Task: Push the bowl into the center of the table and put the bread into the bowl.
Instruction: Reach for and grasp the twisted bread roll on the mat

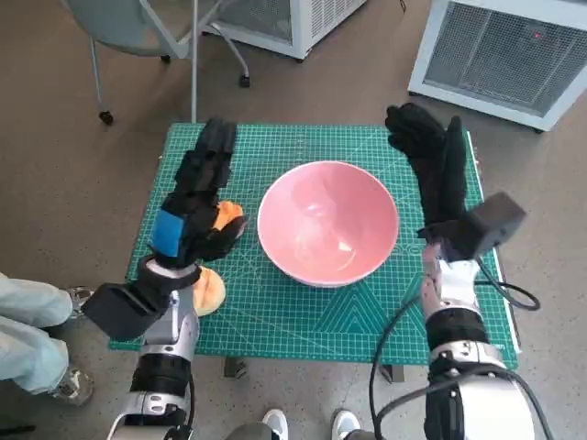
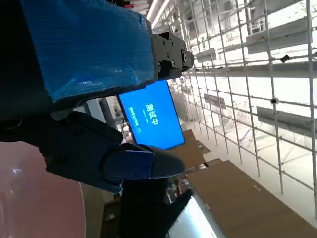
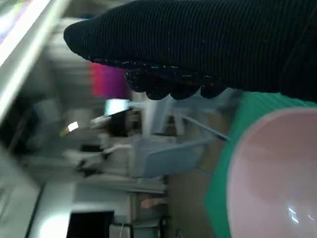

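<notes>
Found the bread (image 1: 227,216) just left of the centred pink bowl (image 1: 328,223), tucked under the nearer left hand (image 1: 194,213), grasp impossible to confirm; right hand (image 1: 431,160) released, far right of bowl.

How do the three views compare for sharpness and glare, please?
Head view: sharp and evenly lit, with soft highlights inside the pink bowl on the green mat. Left wrist view: the left hand is clear, while bright ceiling lights wash out the background. Right wrist view: smeared by blur; only the right hand and the bowl's rim read clearly.
</notes>
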